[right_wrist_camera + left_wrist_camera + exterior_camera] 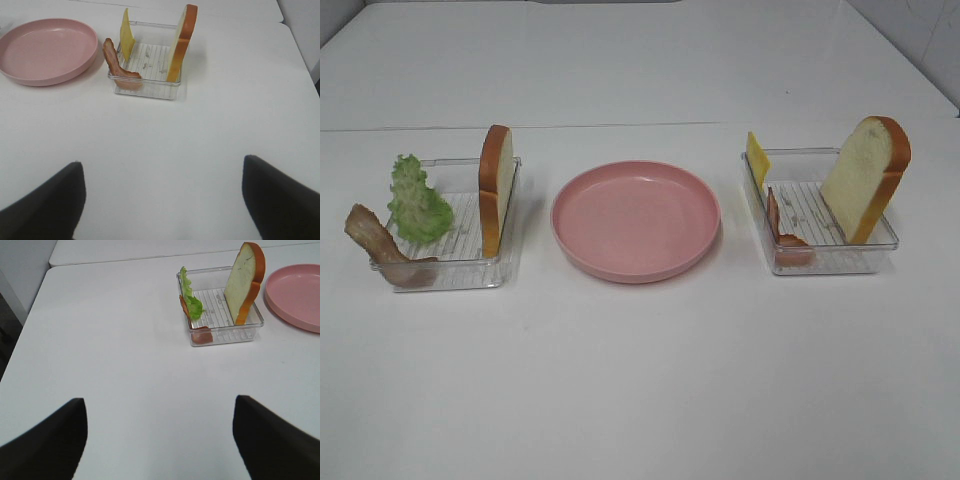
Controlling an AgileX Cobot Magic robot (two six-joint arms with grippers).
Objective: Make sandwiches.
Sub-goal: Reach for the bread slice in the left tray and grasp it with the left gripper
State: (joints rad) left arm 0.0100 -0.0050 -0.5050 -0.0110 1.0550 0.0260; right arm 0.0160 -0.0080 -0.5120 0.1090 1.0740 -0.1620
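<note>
The sandwich parts stand apart in two clear trays. The left tray (460, 275) holds an upright bread slice (496, 190) (243, 282), green lettuce (418, 200) (190, 297) and a bacon strip (380, 245) (200, 334) draped over its corner. In the right tray (830, 265) a bread slice (865, 178) (181, 42) leans, with yellow cheese (757, 158) (126, 40) and bacon (782, 230) (116, 65). My left gripper (157, 400) is open and empty, well short of its tray. My right gripper (161, 161) is likewise open and empty. Neither shows in the exterior high view.
A round pink plate (635, 220) (295, 295) (47, 50) sits between the trays with nothing on it. White tabletop stretches in front of the trays toward both grippers. A seam between table panels runs behind the trays.
</note>
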